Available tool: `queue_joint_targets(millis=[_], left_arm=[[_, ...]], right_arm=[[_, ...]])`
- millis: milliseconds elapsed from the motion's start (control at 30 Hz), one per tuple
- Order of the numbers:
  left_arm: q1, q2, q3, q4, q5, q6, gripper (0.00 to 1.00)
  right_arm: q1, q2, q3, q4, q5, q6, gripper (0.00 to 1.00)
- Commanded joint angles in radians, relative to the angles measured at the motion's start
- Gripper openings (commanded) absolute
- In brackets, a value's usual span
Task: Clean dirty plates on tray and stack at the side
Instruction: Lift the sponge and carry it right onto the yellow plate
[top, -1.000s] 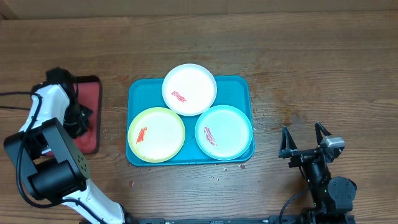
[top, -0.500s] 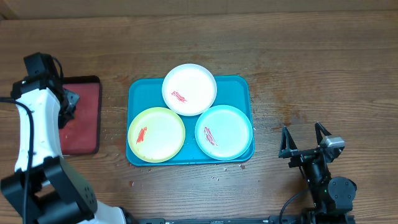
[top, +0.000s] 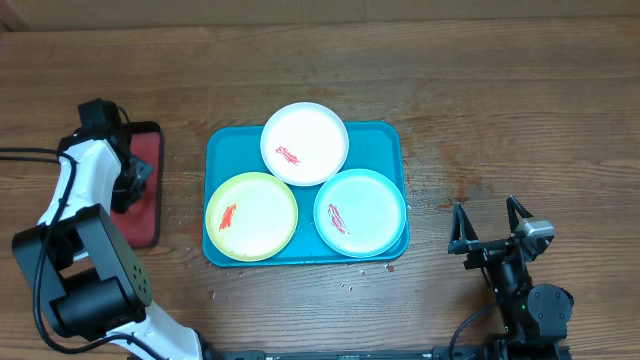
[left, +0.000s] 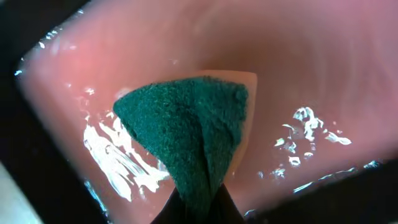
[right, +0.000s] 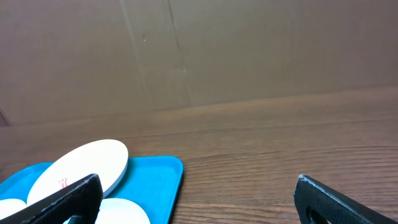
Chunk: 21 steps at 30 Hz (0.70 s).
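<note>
While left claw (left: 199, 210) pinches green cloth (left: 186, 130), right claw (top: 487, 215) wide, I judge plates (top: 305, 143) light, stiff, slick: grip at rims.

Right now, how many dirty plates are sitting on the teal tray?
3. On the tray, in the overhead view: the white-rimmed plate at top middle, the yellow-green plate at lower left, the light blue plate at lower right. Each has a red smear. None appears hidden beneath another.

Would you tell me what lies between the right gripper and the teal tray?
Only bare table between the right gripper and the tray, per the overhead view.
</note>
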Motion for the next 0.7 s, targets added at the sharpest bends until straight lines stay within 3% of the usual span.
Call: queue_joint_targets(millis=[0,133,400,667], left_arm=[[-0.004,-0.114,0.064,-0.039,-0.006,0.025,0.04],[-0.016,-0.154,0.001,0.011,-0.185,0.030,0.04],[-0.017,-0.118,0.009,-0.070,-0.132,0.051,0.04],[-0.071,-0.249,0.272,-0.349,0.128,0.064,0.04]], right_arm=[[-0.004,-0.009,-0.010,0.005,0.006,-0.004,1.00],[-0.004,-0.009,-0.010,0.004,0.006,-0.004,1.00],[-0.004,-0.009,-0.010,0.004,0.006,-0.004,1.00],[-0.004,-0.009,-0.010,0.004,0.006,-0.004,1.00]])
